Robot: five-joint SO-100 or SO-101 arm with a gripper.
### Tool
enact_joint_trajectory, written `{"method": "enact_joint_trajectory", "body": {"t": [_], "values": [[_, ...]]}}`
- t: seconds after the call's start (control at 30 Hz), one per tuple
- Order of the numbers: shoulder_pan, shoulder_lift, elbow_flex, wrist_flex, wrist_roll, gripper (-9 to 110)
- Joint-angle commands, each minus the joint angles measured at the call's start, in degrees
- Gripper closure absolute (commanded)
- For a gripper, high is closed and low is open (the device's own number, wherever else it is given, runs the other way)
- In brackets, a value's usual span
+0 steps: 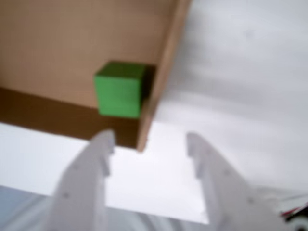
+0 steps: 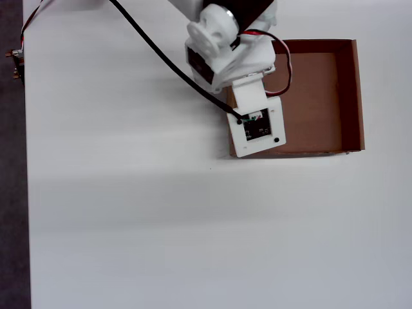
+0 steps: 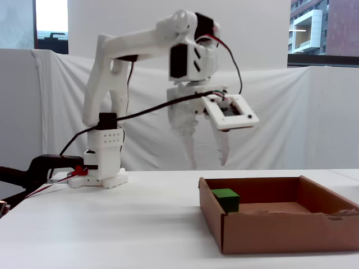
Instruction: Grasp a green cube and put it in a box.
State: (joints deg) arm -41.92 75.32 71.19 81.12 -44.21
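In the fixed view the white arm (image 3: 112, 84) rises from its base at the left and holds the gripper (image 3: 208, 163) above the box (image 3: 280, 230), fingers slightly open and empty. The green cube (image 3: 226, 200) rests on the box floor against the left wall, apart from the fingers.

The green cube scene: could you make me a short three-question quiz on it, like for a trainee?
1. True or false: the green cube lies inside the box.
2. The gripper is: A) shut on the cube, B) open and empty above the box, C) resting on the table.
3. Fill in: in the wrist view, the cube sits against the box's ____.

Key: 1 true; 2 B; 3 wall.
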Motion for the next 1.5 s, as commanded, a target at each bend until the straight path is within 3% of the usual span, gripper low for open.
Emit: {"method": "enact_joint_trajectory", "body": {"t": [0.0,0.63,0.93,1.47], "values": [[1.7,5.4,1.6,0.4,0.1,81],[20.5,38.8,39.3,-8.3,-4.1,81],[33.0,58.9,63.5,-16.6,-15.6,81],[46.7,80.3,89.3,-29.6,-16.2,81]]}}
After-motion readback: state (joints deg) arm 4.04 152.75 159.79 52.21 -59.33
